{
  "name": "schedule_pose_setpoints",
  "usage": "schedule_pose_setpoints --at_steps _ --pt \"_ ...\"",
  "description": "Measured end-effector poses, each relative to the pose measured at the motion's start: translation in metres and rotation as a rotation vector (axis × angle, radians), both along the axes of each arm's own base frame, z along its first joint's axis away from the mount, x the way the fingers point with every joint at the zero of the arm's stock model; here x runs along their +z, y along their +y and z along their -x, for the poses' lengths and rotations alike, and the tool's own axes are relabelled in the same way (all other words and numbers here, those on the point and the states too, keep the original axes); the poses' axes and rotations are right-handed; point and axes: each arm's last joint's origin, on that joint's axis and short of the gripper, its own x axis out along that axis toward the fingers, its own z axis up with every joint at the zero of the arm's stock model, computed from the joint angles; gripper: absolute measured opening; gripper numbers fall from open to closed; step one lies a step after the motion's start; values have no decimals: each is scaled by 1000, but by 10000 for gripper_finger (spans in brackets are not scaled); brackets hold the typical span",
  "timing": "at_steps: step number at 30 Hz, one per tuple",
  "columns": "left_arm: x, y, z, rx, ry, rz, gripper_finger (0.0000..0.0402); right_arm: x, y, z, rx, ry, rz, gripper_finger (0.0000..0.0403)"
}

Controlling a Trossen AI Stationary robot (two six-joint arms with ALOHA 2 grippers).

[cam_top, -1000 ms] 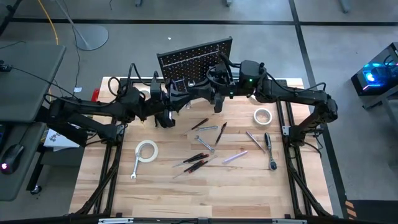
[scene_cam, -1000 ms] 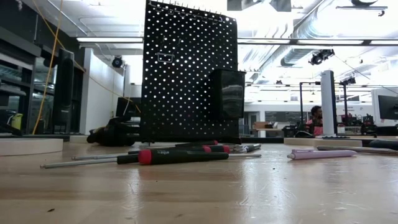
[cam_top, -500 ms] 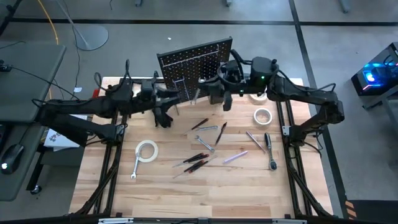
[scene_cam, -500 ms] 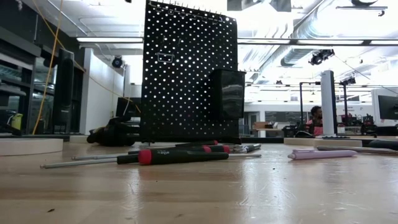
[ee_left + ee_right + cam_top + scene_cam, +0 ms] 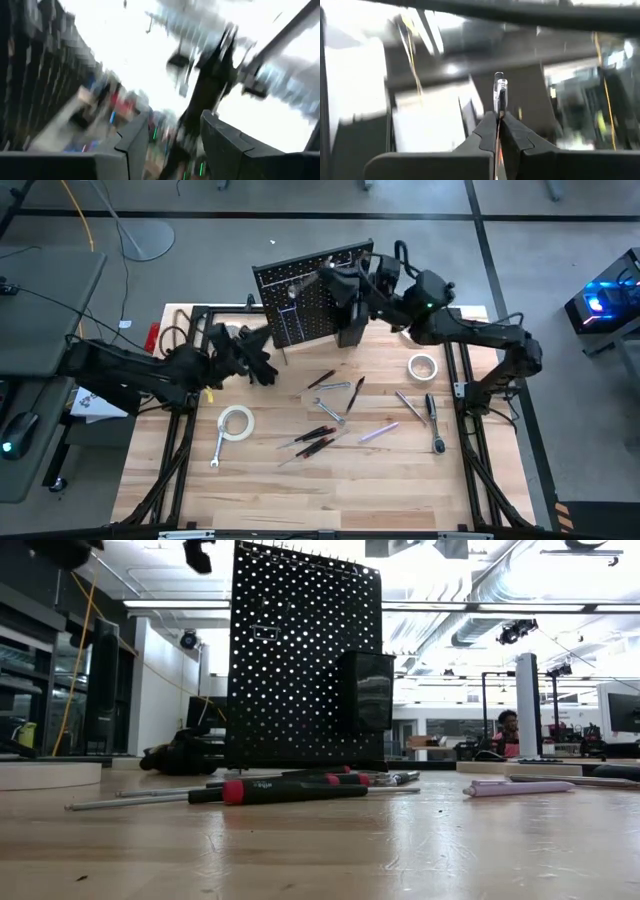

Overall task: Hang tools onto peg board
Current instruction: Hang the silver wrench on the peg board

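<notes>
The black peg board (image 5: 312, 292) stands upright at the table's far edge, with a small black bin (image 5: 365, 690) on its front. My right gripper (image 5: 338, 280) is high up by the board's top, shut on a slim silver tool (image 5: 499, 89). My left gripper (image 5: 255, 365) hovers open to the left of the board; nothing is between its fingers (image 5: 135, 142). Tape rolls (image 5: 236, 423) (image 5: 423, 367), a wrench (image 5: 217, 452), a ratchet (image 5: 433, 420), screwdrivers (image 5: 315, 435) and a purple tool (image 5: 378, 431) lie flat on the table. My right gripper pinches the slim silver tool between its two fingers (image 5: 487, 127). The tool lies along the fingers, and its free end (image 5: 499, 80) sticks out past the fingertips. It is lifted clear of the table; which part of the tool is held, the fingers hide.
The loose tools are spread over the middle of the wooden table (image 5: 400, 500), in front of the board. Red-handled screwdrivers (image 5: 280, 790) lie nearest in the low view. Bare wood shows along the near edge. A person sits far behind the table (image 5: 508, 730).
My left gripper has drawn back from the right gripper toward the table's left edge and sunk lower. My right gripper has risen with the silver tool and tipped upward, going from in front of the peg board to its top.
</notes>
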Motion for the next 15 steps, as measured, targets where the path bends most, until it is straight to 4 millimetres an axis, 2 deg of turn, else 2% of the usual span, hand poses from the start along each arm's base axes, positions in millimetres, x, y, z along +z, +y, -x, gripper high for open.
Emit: schedule_pose_setpoints --at_steps 4,8,15 --pt "17 5 -7 75 -122 -66 161 -9 -3 -14 -42 -73 -35 0" --pt "37 8 -25 22 -145 -135 161 -18 -6 -24 -40 -91 -88 0" --pt "49 17 -45 12 -149 -146 161 -21 6 -29 -29 -103 -71 0"
